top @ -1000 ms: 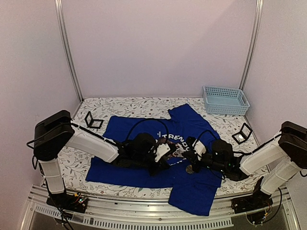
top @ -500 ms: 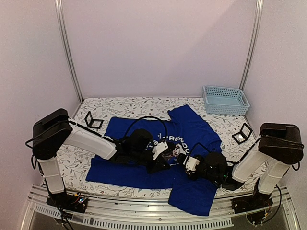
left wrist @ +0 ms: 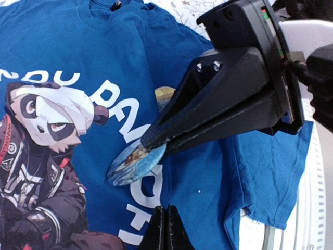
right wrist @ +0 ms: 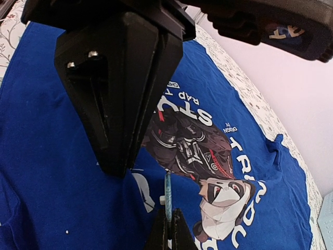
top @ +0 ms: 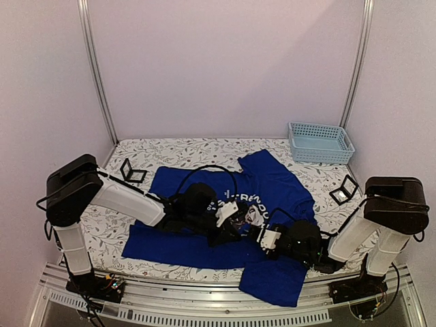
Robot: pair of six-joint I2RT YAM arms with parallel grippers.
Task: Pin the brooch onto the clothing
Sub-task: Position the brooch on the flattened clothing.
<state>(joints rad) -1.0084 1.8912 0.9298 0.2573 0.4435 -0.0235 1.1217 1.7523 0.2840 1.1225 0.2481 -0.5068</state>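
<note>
right gripper (left wrist: 152, 140): clamped on the round brooch (left wrist: 136, 162), tilted over the white lettering (left wrist: 112, 101)
left gripper (left wrist: 164, 212): fingers squeezed together, close by
T-shirt (left wrist: 130, 47): royal blue, panda print (left wrist: 47, 112) facing up

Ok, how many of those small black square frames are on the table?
2. The left frame stands left of the blue T-shirt; the right frame stands right of it, nearer than the light-blue basket. Another could be hidden.
</note>
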